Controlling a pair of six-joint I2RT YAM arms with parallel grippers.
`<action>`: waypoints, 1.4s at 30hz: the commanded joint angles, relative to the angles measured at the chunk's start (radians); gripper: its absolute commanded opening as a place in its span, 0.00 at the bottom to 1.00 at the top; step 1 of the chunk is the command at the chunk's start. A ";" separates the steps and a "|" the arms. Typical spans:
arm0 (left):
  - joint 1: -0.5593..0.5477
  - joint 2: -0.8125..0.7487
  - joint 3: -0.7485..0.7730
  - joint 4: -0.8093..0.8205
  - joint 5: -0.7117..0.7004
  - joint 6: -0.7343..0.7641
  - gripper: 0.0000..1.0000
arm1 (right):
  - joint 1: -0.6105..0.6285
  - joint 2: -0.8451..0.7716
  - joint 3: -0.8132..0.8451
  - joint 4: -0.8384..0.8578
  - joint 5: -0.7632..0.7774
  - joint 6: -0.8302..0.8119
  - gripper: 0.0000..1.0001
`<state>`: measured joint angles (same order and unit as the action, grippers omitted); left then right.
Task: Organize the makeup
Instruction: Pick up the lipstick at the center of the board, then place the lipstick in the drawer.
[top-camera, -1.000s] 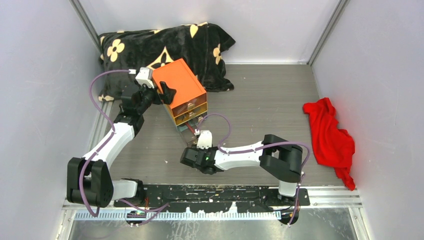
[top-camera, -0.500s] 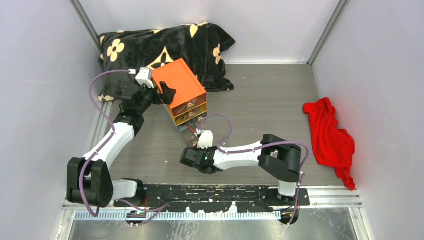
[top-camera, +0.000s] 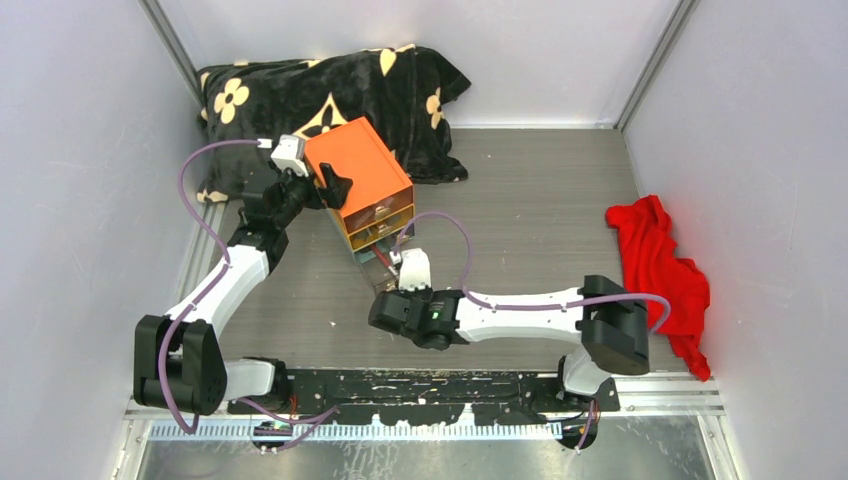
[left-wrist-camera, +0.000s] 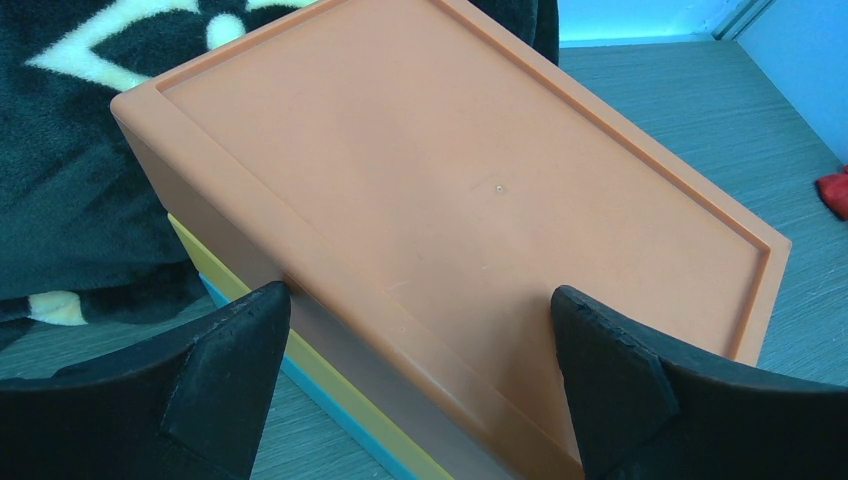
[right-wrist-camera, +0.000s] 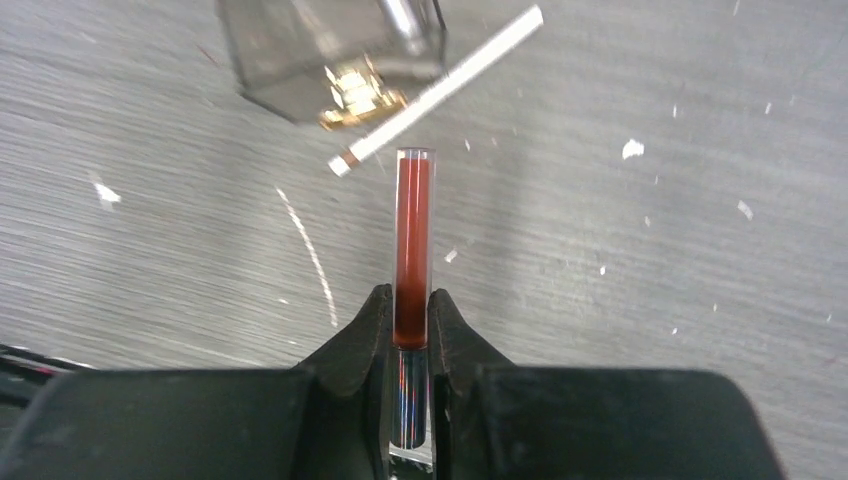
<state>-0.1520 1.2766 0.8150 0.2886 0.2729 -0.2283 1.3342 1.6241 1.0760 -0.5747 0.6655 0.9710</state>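
So your right gripper (right-wrist-camera: 410, 305) is clamped onto a thin red tube (right-wrist-camera: 413, 220), with the jaws squeezed in on its lower part and most of the tube sticking straight out ahead of them. The tube is off the tabletop (right-wrist-camera: 650, 250), not resting on it. Its far tip sits just short of a white pencil (right-wrist-camera: 440, 88), which lies at an angle on the tabletop with its brown-banded end nearest the tube. The pencil's other end runs up beside a clear drawer (right-wrist-camera: 300, 60) that has a gold (right-wrist-camera: 355, 95) handle on its front. There are little white specks scattered over the surface around there too. Your left gripper (left-wrist-camera: 420, 300) is spread wide over the lid of the orange box (left-wrist-camera: 450, 180), one finger toward each side. I can't tell if the fingers are actually touching the box. From the top camera the box sits at an angle in front of a black flowered blanket (top-camera: 320, 85). The clear drawer is pulled out at the box's near end, right by your right wrist. A red cloth (top-camera: 660, 270) lies well off to the right.
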 joint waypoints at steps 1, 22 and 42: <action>-0.012 0.023 -0.033 -0.160 0.044 0.044 1.00 | -0.015 -0.060 0.109 0.047 0.088 -0.186 0.04; -0.012 0.001 -0.033 -0.180 0.023 0.057 1.00 | -0.305 0.045 0.173 0.381 -0.497 -0.355 0.05; -0.012 0.006 -0.035 -0.180 0.023 0.062 1.00 | -0.356 0.165 0.209 0.425 -0.557 -0.352 0.27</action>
<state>-0.1535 1.2652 0.8150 0.2699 0.2779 -0.2272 0.9787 1.7882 1.2221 -0.1711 0.1139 0.6498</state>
